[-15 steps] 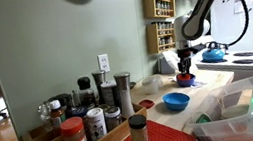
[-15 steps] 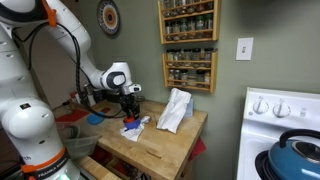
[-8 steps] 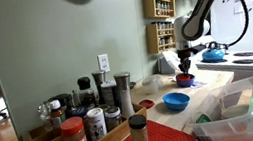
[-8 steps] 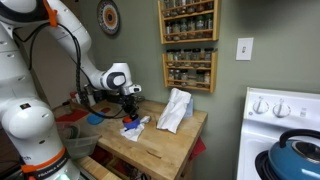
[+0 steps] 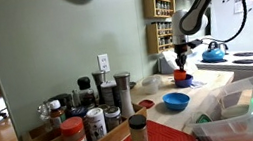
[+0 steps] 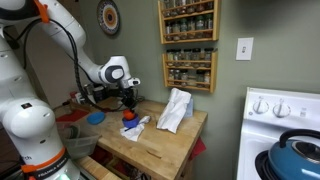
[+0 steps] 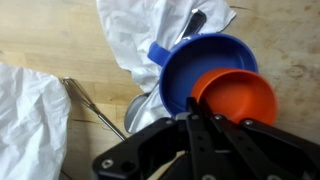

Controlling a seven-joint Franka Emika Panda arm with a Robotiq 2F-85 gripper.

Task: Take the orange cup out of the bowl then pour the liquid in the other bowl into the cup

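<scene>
- The hand [image 7: 203, 120] is nearly closed, its jaws pinching the rim of the orange cup [image 7: 238, 97]. It looks like one finger inside and one outside, but the wrist view crops the contact pretty tight.
- In the wrist view the cup overlaps the edge of the blue bowl [image 7: 195, 70]. In an exterior view it hangs under the hand, above the table — so I'd say it's lifted out, or just about.
- So we're on step one, getting the cup out of the bowl.
- Next move, I reckon, is to carry it sideways and set it upright on a bare patch of table [image 7: 40, 40]. Keep it off the crumpled white cloth [image 7: 130, 30], then let go.
- Farther off, the other blue bowl [image 5: 176, 101] sits well apart — that's the one to pour from. Can't tell if there's liquid in it.
</scene>
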